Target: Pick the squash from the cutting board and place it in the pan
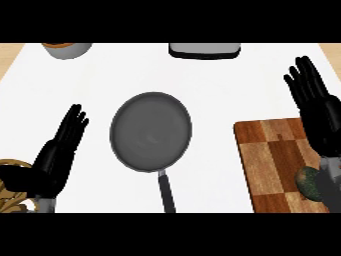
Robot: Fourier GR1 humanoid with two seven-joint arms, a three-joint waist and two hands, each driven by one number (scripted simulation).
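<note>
Holding nothing, right hand (324,117) flat over wooden cutting board (272,165), left hand (55,160) flat, mottled squash (309,182), round pan (151,131)

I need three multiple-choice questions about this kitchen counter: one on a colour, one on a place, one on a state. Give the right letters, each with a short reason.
1. What colour is the pan? A) red B) grey C) white
2. Where does the squash lie? A) in the pan B) on the bare counter C) on the cutting board
3. How is the right robot hand? A) open B) shut on the squash C) shut, holding nothing
Answers: 1 B, its round dish is dark grey. 2 C, it rests on the wooden board. 3 A, its fingers are straight.
</note>
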